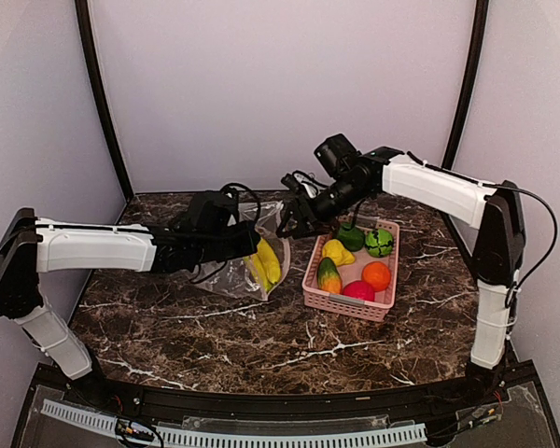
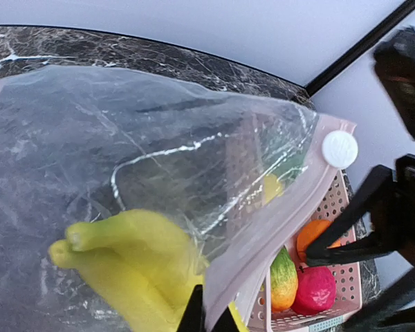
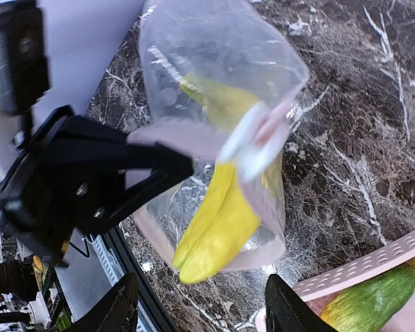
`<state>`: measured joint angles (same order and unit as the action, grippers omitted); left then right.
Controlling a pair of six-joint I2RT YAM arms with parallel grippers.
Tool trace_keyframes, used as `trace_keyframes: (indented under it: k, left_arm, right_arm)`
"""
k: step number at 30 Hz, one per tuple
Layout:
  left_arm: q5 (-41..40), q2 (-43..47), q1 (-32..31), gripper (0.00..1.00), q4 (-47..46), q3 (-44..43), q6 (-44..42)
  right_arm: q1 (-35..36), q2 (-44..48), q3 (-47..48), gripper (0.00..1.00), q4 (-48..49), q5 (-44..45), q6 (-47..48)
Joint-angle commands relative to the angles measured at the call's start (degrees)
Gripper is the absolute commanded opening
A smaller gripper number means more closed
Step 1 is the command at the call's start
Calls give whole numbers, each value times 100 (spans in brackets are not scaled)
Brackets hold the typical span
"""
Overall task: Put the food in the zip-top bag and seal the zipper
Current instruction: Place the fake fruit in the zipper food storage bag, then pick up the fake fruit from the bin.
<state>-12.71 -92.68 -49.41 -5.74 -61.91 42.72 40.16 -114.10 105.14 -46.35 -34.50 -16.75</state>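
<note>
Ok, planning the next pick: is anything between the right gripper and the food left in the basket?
Nothing visible does. The right gripper hangs open by the mouth of the bag, just beside the basket. The basket has no lid, and the food in it lies uncovered.

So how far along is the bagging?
Done: banana is inside the zip-top bag. In hand: left tool pinches the bag's mouth edge; right tool is open beside it, empty. To do: yellow pepper, green peppers, orange and red ball sit in the basket; zipper unsealed.
</note>
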Motion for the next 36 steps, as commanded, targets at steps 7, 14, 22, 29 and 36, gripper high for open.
trace_keyframes:
  k: [7,14,22,29,36]
  left_arm:
    - [-158,1046,415,1,896,-240,-108]
    - [-62,1371,801,1,2304,-982,-871]
    - [348,1658,836,1,2188,-622,-986]
    - [445,1754,849,1,2061,-480,-990]
    - [457,1850,845,1,2074,-373,-949]
  right_arm:
    - [-411,1238,142,59,-141,-1010,1458]
    - [-1327,1582,-431,55,-306,-376,2960]
    - [-1408,1532,-1232,49,-151,919,4012]
    - [-1398,1014,-1500,43,-166,318,3296]
    - [-1397,631,-1860,43,37,-25,2669]
